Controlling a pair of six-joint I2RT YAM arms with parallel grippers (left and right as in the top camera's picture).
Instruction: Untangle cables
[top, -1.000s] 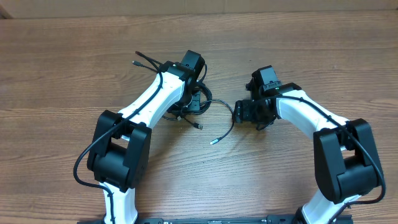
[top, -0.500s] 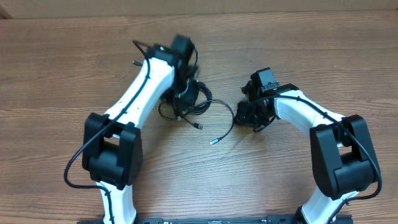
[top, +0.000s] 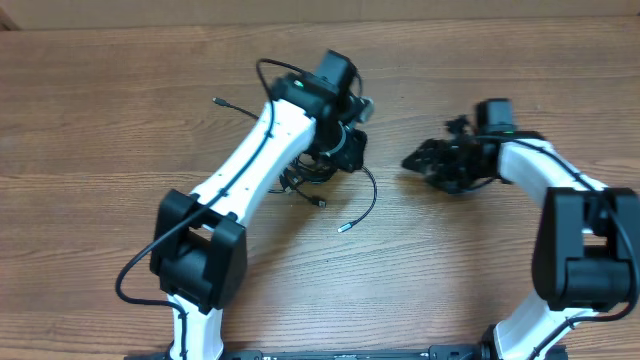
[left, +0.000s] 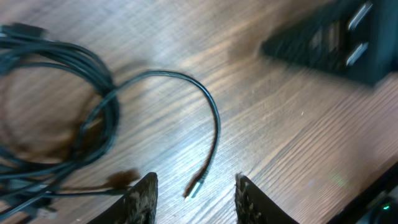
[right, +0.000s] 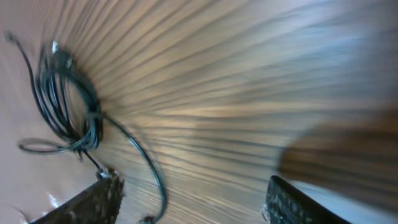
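Wood-grain surface (top: 100, 150), brown. Black cables (top: 305, 178) lie bunched in loose loops on it, and the left arm hides part of them in the overhead view. The left wrist view shows the cables (left: 112, 112) as several thin cords looped together, flat on the wood. In the right wrist view the cables (right: 93, 118) are motion-blurred.

- One strand (top: 374, 198) leaves the cables on their right side, arcs outward and curls back toward the near edge.
- The strand ends in a silver plug (top: 345, 227), which lies on the wood near the cables and apart from them.
- A second plug (top: 215, 101) lies to the far left of the cables. Its cord runs in under the left arm.

Left end effector (top: 350, 155): over the far right edge of the cables. It is released, fingers apart with nothing between them. In its wrist view (left: 193, 190) the plug (left: 194, 188) shows on the wood through the gap. It is well above the wood.

Right end effector (top: 412, 161): well to the right of the cables, tips pointing toward them. It is released and empty, with the jaws wide in its wrist view (right: 191, 186). It touches no cord.
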